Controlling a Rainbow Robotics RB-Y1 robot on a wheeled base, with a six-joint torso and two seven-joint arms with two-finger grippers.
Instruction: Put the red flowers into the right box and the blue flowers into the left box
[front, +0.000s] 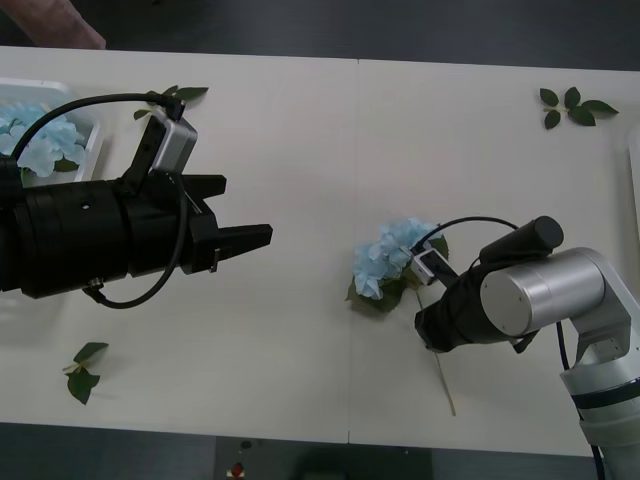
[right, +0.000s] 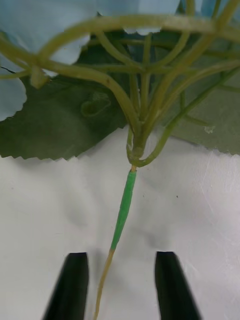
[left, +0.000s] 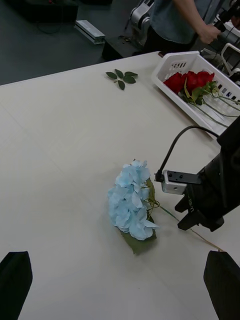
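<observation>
Lying on the pale white desk (front: 300, 150), a fluffy pale-blue flower cluster (front: 388, 260) has its stem between the open, empty right hand (right: 121, 285); the left hand (front: 235, 240) hovers open, empty; the left wrist view shows red roses (left: 189, 80) in a white slotted basket (left: 172, 65).

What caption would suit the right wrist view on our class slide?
Open right claw straddling the thin stem of a blue flower lying on the white table.

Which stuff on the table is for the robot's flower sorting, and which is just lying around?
For the job:
- blue flower, right gripper open astride its stem
- blue flowers in left box
- red flowers in right box
- left gripper, open, hovering

Lying about:
- leaf sprigs
</observation>
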